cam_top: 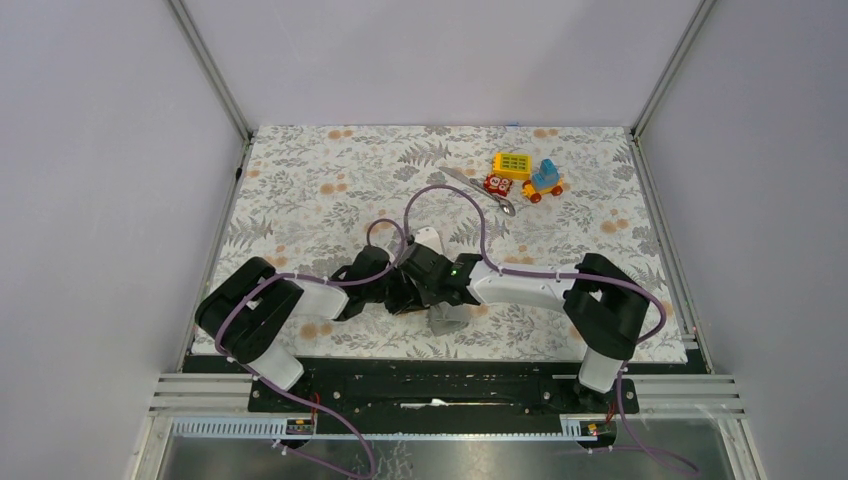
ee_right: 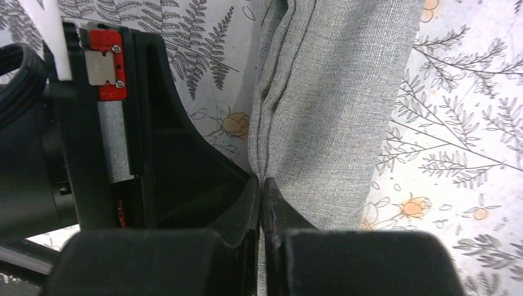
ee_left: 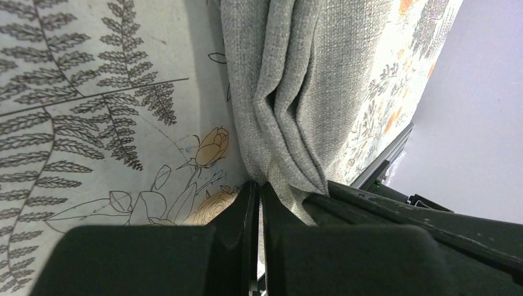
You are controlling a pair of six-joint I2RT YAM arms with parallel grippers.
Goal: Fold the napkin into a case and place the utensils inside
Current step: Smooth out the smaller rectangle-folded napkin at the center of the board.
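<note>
Napkin (ee_left: 308,92) lies bunched in lengthwise grey folds on floral tablecloth (ee_left: 92,92).

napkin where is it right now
In the top view the napkin sits near the front edge of the tablecloth, about centre; the left gripper and right gripper are each shut on it.

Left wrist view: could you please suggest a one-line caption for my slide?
Left gripper shut on a bunched fold of the grey napkin, with the floral tablecloth beside it.
</note>
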